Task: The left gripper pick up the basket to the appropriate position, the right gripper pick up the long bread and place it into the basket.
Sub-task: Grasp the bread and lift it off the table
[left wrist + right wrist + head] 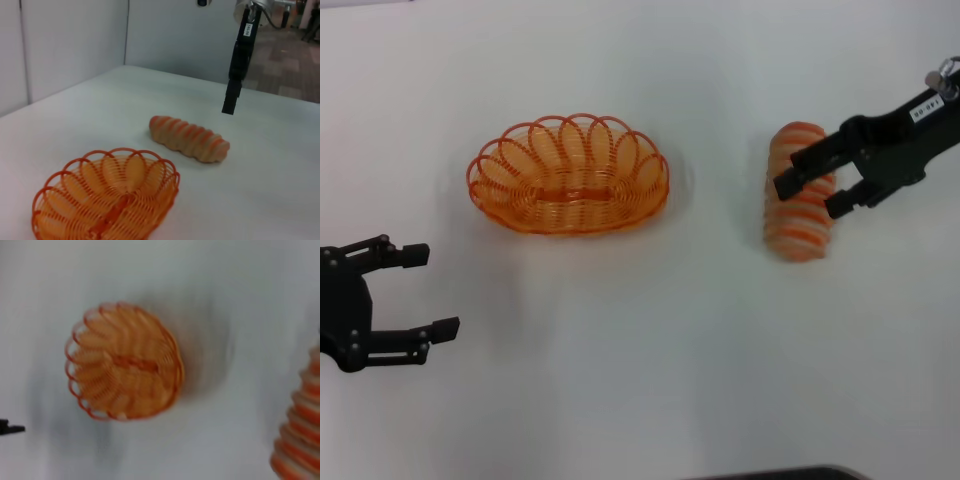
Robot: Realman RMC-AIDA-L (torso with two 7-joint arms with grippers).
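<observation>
The orange wire basket (568, 178) stands empty on the white table, left of centre. It also shows in the left wrist view (107, 200) and the right wrist view (125, 367). The striped long bread (798, 190) lies on the table to the right of it, apart from the basket. My right gripper (810, 197) is open, with its fingers spread over the bread. In the left wrist view it (231, 105) hangs above the bread (190, 139) without touching it. My left gripper (432, 292) is open and empty at the near left, short of the basket.
The white table (640, 380) carries only the basket and the bread. A dark edge (790, 473) shows at the table's near side. Light walls (65, 45) stand beyond the table's far edge in the left wrist view.
</observation>
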